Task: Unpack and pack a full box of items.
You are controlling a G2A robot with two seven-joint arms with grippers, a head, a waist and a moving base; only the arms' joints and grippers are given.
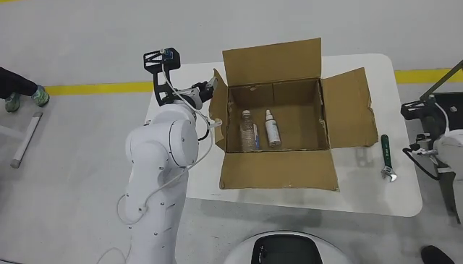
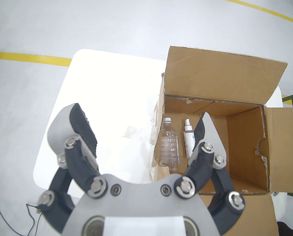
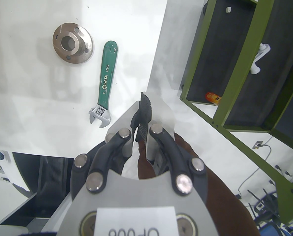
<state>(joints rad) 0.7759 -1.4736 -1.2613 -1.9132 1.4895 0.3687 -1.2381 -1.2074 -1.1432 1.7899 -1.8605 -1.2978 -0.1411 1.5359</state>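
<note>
On the white table [image 1: 405, 192], an open brown cardboard box [image 1: 278, 170] holds a clear plastic bottle [image 1: 248, 130] and a white spray bottle [image 1: 272, 128], lying side by side along its left wall. The left gripper [image 2: 140, 110] hangs just outside that wall, spread wide and empty. If it descends, a finger could snag the flap [image 1: 219, 103] and drag the box. Right of the box, the right gripper [image 3: 144, 104], closed on nothing, overlooks a green-handled steel wrench [image 3: 107, 74].

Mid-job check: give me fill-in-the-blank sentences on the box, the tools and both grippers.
The cardboard box holds ___ bottles: a clear plastic bottle and a white spray bottle.
The adjustable wrench beside the metal flange has a ___ handle.
The left gripper is ___ and empty.
The right gripper is ___.
Missing words: two; green; open; shut.
</note>
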